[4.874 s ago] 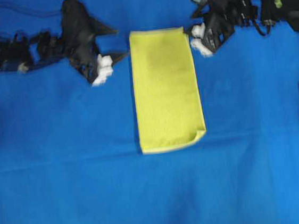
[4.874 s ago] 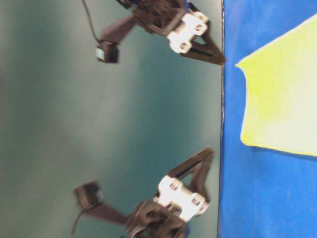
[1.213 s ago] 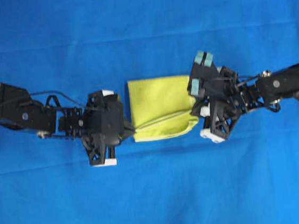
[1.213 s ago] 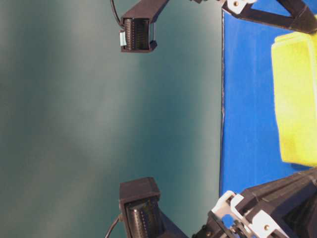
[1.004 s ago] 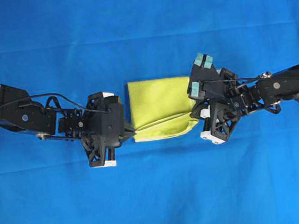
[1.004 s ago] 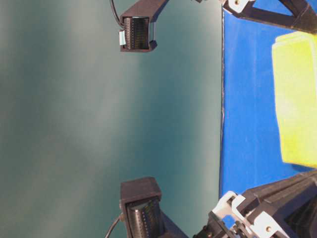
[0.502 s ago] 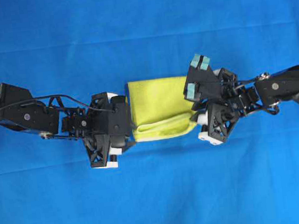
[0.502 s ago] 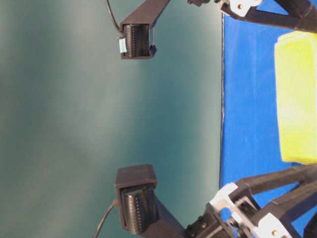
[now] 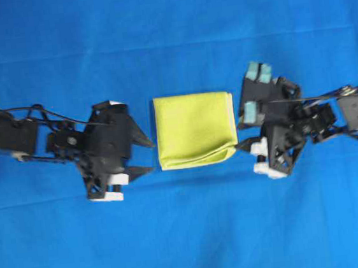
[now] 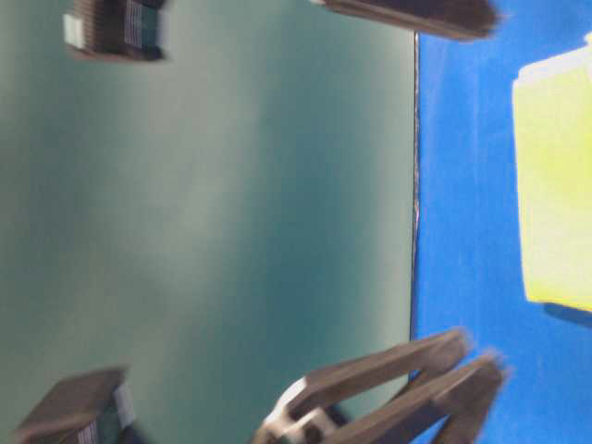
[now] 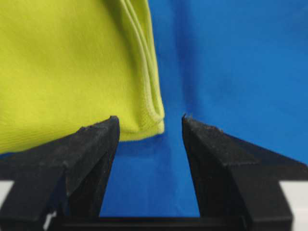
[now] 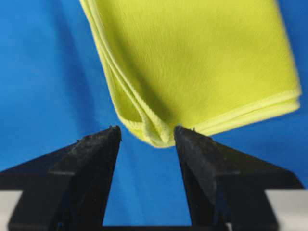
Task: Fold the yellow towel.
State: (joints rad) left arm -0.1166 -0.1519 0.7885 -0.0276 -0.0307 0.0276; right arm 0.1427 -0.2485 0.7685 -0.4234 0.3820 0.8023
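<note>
The bright yellow-green microfibre towel (image 9: 195,130) lies folded into a compact, nearly square pad on the blue cloth-covered table (image 9: 190,235), about midway between the two arms in the overhead view. Its stacked layers with the thin stitched hem show along the near edge, where the lower right corner bulges slightly.

The left gripper (image 9: 144,155), a black two-fingered claw with white mounts, sits just beside the towel's left edge and apart from it. Its jaws are spread and hold nothing. In the left wrist view the towel's layered corner (image 11: 153,111) lies just ahead of the gap between the black fingers (image 11: 91,144), a strip of bare blue cloth showing between them.

The right gripper (image 9: 249,144) stands just beside the towel's right edge, likewise clear of the fabric. Its jaws are parted and empty. In the right wrist view the folded corner (image 12: 155,134) points toward the space between the fingers (image 12: 94,149); whether it hangs over that gap or sits just beyond the fingertips is hard to judge from this angle.

The table-level view is blurred; the towel (image 10: 555,176) appears there as a flat pad on the blue surface, with dark finger shapes near it.
</note>
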